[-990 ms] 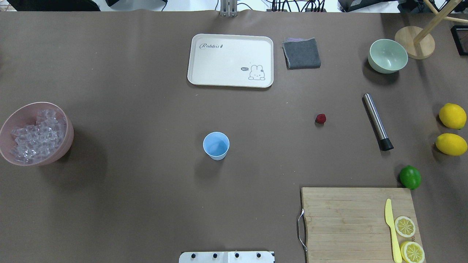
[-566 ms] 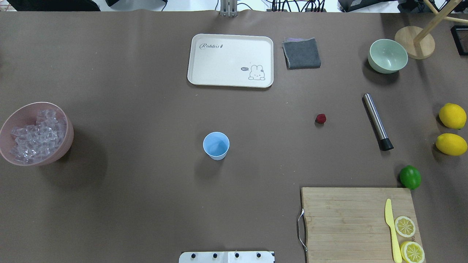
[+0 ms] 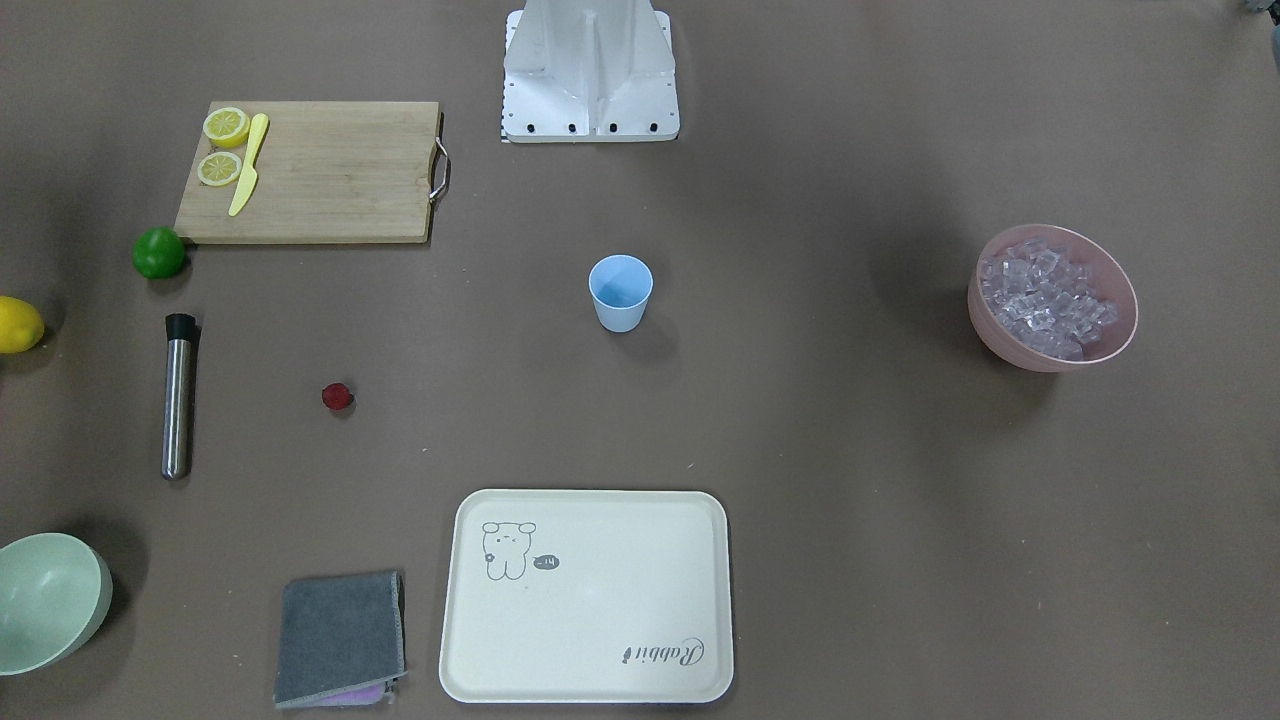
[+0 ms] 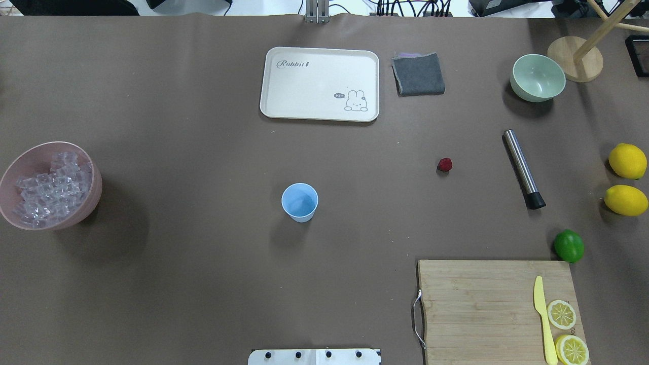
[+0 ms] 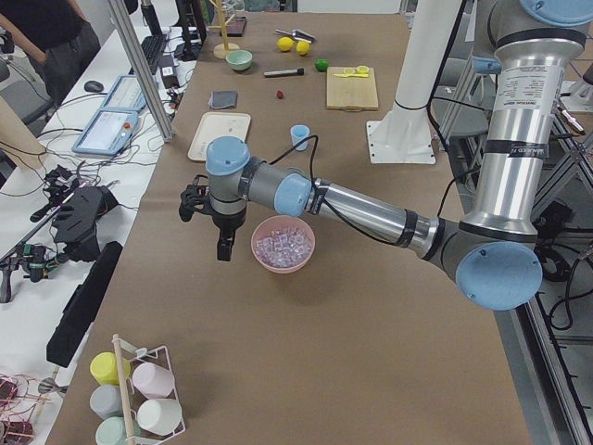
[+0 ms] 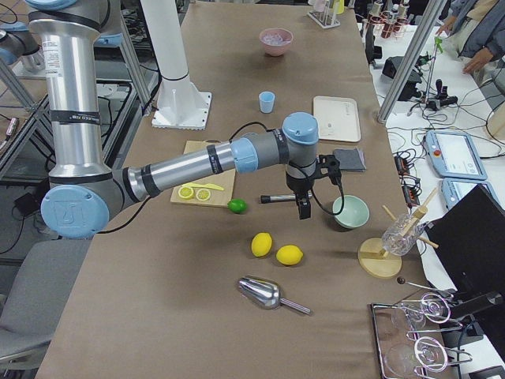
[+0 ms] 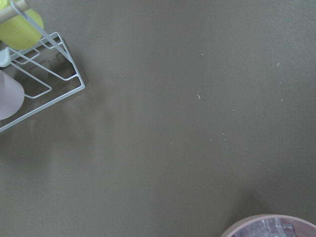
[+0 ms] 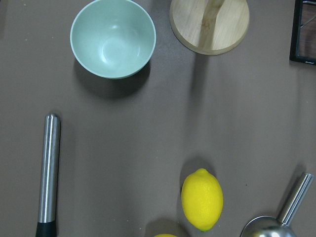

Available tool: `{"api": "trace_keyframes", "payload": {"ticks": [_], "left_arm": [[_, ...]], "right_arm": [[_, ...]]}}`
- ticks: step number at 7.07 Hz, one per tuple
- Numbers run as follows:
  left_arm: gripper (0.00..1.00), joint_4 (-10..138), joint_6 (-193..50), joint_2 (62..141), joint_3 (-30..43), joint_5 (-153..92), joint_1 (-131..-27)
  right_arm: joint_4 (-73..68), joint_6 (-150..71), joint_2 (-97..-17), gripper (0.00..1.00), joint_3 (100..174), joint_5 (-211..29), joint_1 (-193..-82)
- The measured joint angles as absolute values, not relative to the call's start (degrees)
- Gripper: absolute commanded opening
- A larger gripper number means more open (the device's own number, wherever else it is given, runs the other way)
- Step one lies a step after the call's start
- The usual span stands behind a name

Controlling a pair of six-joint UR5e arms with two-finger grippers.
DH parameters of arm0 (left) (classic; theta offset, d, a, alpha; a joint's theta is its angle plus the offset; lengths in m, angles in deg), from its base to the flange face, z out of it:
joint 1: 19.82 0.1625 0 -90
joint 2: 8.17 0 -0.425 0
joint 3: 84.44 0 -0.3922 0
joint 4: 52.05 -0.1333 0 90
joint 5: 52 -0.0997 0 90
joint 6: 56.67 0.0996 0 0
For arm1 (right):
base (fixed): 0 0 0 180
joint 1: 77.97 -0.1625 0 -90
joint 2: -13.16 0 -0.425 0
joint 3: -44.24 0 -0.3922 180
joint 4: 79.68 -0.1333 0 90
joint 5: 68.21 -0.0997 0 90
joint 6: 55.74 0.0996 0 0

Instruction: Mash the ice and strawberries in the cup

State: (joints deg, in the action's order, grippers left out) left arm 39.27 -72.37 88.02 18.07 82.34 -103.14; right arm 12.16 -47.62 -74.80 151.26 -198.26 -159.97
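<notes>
The left gripper point(image 5: 222, 243) hangs over the worktop point(image 4: 203, 279) just beside the pink bowl point(image 4: 96, 190). The right gripper point(image 6: 304, 207) hangs near the metal rod point(image 4: 522, 167). I cannot tell whether either is parted or closed. Clear, glassy ice point(image 4: 48, 190) cubes fill the pink bowl. The light blue cup point(image 4: 299, 202) stands upright mid-worktop, well apart from the small dark red strawberry point(image 4: 444, 164), which lies between cup and rod.
</notes>
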Motion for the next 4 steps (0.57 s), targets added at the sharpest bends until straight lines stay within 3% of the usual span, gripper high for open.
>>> {"api": "trace_keyframes", "payload": {"ticks": [4], "left_arm": [[0.93,51.20,-72.21,84.05,18.33,83.88,-94.32]], "right_arm": [[12.16,-47.89,-75.07,1.00,151.27,-198.72,-159.99]]}}
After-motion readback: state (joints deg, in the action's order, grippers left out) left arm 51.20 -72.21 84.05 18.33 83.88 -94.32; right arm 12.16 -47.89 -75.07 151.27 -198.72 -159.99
